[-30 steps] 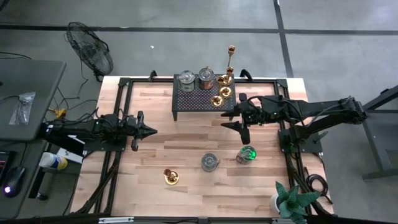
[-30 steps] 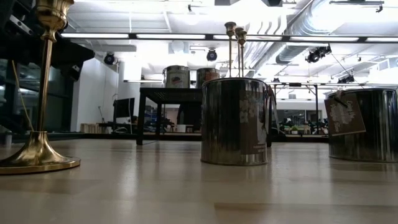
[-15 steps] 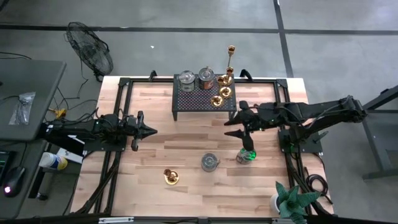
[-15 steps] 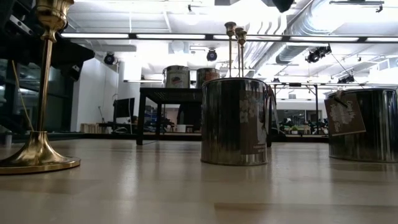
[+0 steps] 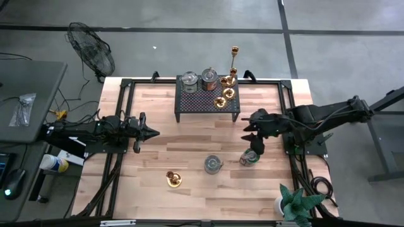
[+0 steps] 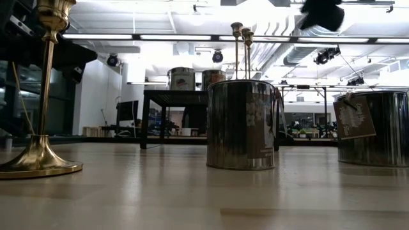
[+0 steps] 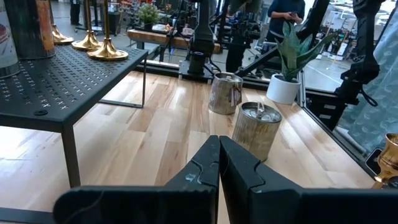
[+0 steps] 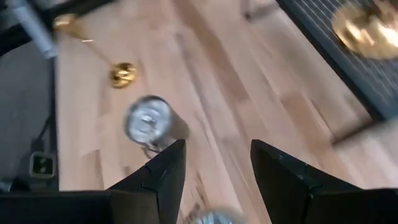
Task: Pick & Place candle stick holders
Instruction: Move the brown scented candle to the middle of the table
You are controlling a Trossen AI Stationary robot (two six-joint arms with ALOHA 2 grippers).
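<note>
Two silvery cups (image 5: 189,80) and three brass candlesticks (image 5: 225,96), one of them tall (image 5: 233,60), stand on the black perforated stand (image 5: 202,101). On the table stand a brass candlestick (image 5: 174,180) and two silvery cups, a middle one (image 5: 213,164) and a right one (image 5: 249,159). My right gripper (image 5: 253,137) is open and empty, in the air just on the far side of the right cup. In its wrist view (image 8: 217,152) the middle cup (image 8: 149,119) shows ahead. My left gripper (image 5: 150,132) is shut and empty at the table's left.
A green potted plant (image 5: 293,203) stands at the near right corner. The stand takes up the far middle of the table. In the low view the brass candlestick (image 6: 41,96) and both cups (image 6: 241,124) stand on the wood. A person shows beyond the table (image 7: 283,12).
My right gripper has gone from the stand's right end toward the table's near right, ending just beside the right silvery cup. Its fingers stay open. Nothing on the table has moved.
</note>
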